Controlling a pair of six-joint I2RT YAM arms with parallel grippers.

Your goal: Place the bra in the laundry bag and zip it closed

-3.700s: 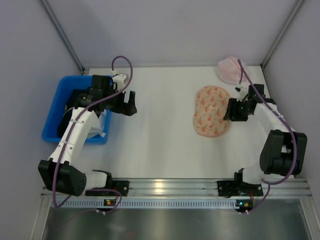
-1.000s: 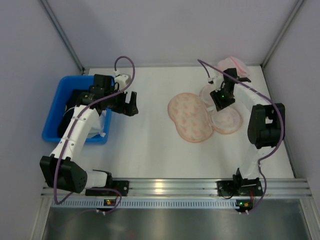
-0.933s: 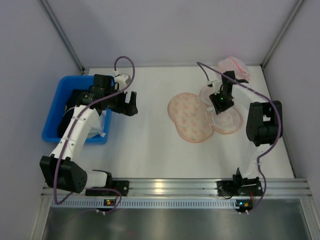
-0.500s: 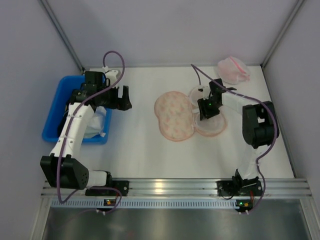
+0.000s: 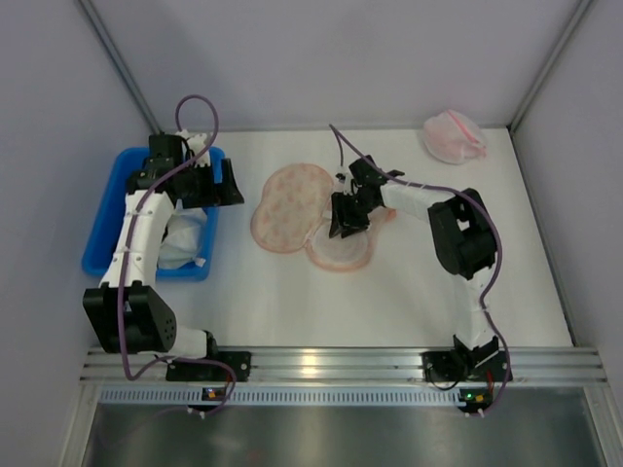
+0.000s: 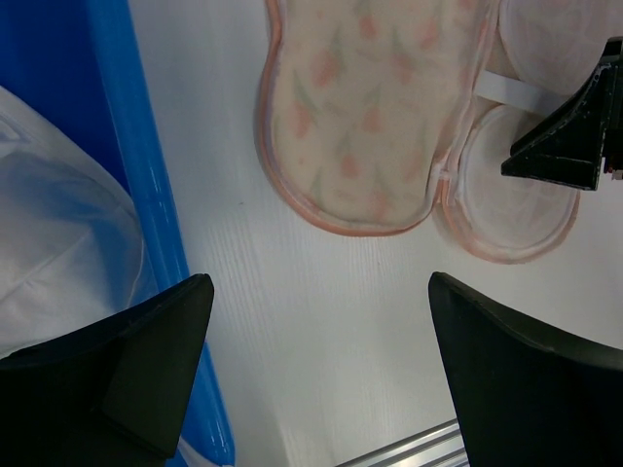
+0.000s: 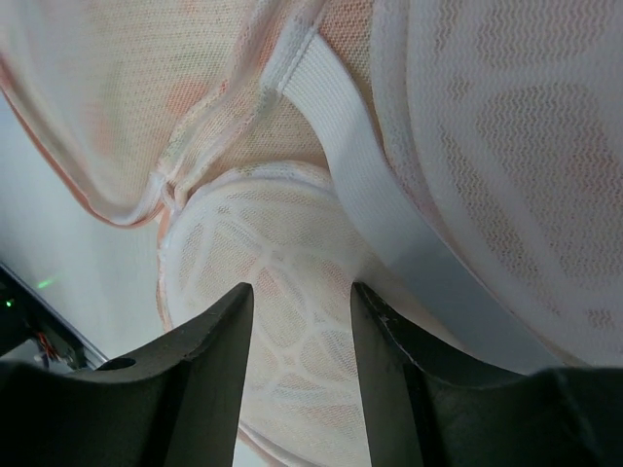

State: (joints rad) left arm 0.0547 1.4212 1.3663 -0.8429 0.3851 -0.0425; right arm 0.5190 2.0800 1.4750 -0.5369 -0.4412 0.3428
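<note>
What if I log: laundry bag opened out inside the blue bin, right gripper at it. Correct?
No. The laundry bag lies opened out on the table beside the blue bin, not inside it, with the right gripper at it. The top external view shows this.

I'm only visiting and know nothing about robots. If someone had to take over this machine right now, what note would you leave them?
Left gripper: open, empty, hovering at the right edge of the blue bin.
Right gripper: jaws partly open over a white mesh inner cup of the laundry bag; nothing is gripped.
Laundry bag: in the middle, unzipped, flap folded open.
Bra: not visible. The bin shows only white cloth and is partly hidden by the left arm.
Done: bag opened.
Left: find the bra, put it in, zip the bag shut.
</note>
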